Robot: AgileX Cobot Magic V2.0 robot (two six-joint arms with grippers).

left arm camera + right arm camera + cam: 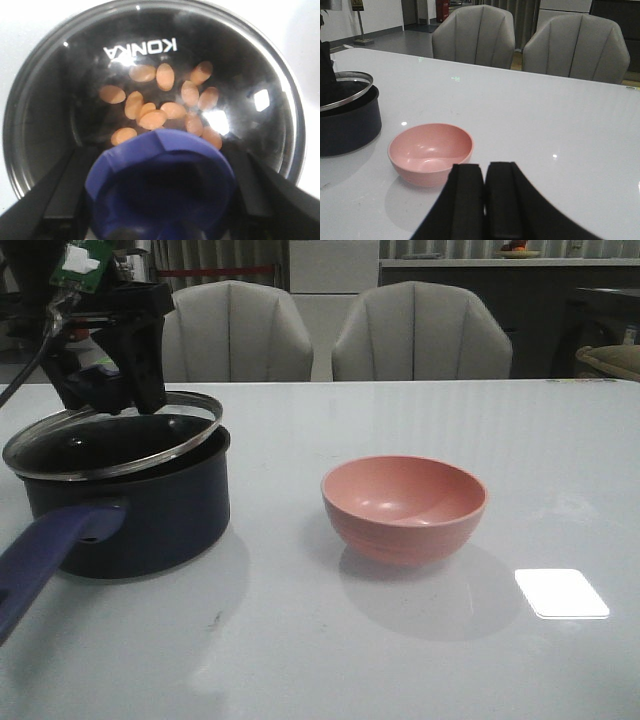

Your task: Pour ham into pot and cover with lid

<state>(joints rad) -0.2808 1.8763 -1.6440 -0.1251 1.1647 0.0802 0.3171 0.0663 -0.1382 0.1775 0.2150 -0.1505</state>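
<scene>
The dark navy pot (140,520) stands at the table's left, its purple-blue handle (45,555) pointing toward the front edge. The glass lid (120,445) sits tilted over the pot's mouth, its right side higher. My left gripper (110,390) comes down from above and is shut on the lid's blue knob (160,175). Through the glass, the orange ham (160,107) chunks lie on the pot's bottom. The right gripper (485,200) shows only in the right wrist view, shut with nothing in it, near the pink bowl (431,152).
The empty pink bowl (405,505) stands mid-table, to the right of the pot. A bright patch of reflected light (560,592) lies on the white table at the front right. Two grey chairs (420,335) stand behind the far edge.
</scene>
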